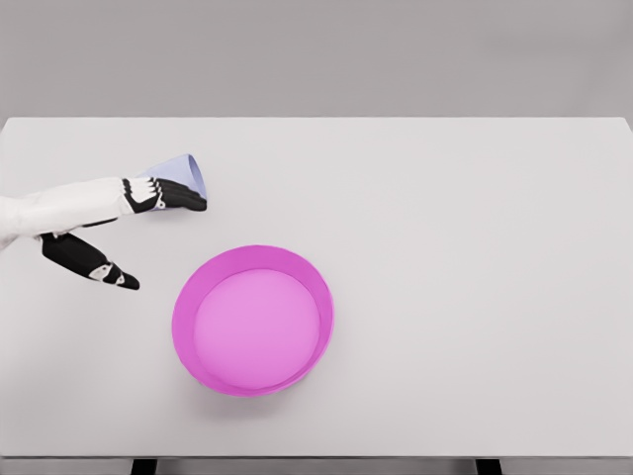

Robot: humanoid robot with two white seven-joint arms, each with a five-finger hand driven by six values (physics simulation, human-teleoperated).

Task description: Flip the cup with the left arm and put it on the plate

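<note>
Grey wall fills the background behind a wide white surface (475, 247) that spans nearly the whole head view. Taking the magenta plate (188, 341) as landmark, the left hand (129, 233) sits up and to its left, its white forearm coming in from the picture's left edge. The black fingers (178, 194) reach out along the near side of a pale lavender cup (183, 168), while the black thumb (94, 265) points away lower down, toward the plate's left rim, well apart from the fingers. So the hand is spread wide, with the fingers lying against the cup's side; whether they truly press on it cannot be told, and the thumb is clearly not on the cup. The cup lies behind the fingers, farther from the plate than the hand is, and only its upper part shows above them. It appears tilted or on its side, widening toward the right, where its open mouth can be made out. The plate itself is a round shallow dish with a raised darker rim and a lighter pink floor, resting flat on the surface nearer the front edge, apart from both hand and cup.
</note>
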